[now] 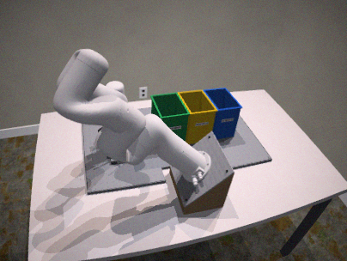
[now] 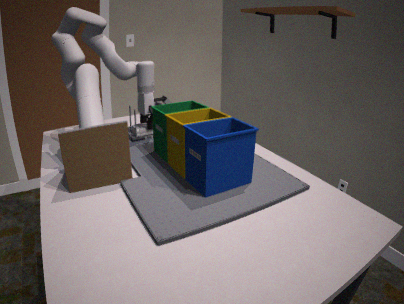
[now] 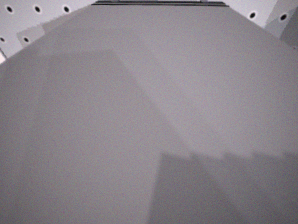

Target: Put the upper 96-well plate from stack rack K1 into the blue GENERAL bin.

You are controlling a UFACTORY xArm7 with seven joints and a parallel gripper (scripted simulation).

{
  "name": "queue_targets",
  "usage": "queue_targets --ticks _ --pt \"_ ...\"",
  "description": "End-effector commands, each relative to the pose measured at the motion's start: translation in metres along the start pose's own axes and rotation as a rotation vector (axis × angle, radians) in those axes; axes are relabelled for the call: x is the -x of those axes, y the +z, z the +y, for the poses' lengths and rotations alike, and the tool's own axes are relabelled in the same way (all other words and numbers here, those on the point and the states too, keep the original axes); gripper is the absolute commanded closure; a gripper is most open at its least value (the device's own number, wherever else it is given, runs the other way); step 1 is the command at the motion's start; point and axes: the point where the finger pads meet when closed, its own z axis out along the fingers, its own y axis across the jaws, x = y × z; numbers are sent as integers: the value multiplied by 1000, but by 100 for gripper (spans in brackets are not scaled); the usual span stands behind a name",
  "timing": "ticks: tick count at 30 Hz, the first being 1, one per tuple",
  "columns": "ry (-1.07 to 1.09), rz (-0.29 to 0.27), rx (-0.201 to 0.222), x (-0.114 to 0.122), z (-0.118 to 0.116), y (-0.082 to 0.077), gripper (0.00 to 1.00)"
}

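While my gripper [image 2: 141, 125] is clamped wide on the upper plate [image 2: 137, 131] at rack K1 [image 2: 131, 116], beside the green bin [image 2: 172, 111], I should lift straight up and slowly, so the lower plate stays put, then go to the blue bin [image 2: 220, 155].
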Motion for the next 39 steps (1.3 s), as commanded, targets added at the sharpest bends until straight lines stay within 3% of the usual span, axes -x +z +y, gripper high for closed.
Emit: queue_targets --ticks 1,39 --pt "0 3 -1 -1 0 -3 100" --pt "0 3 -1 -1 0 -24 100"
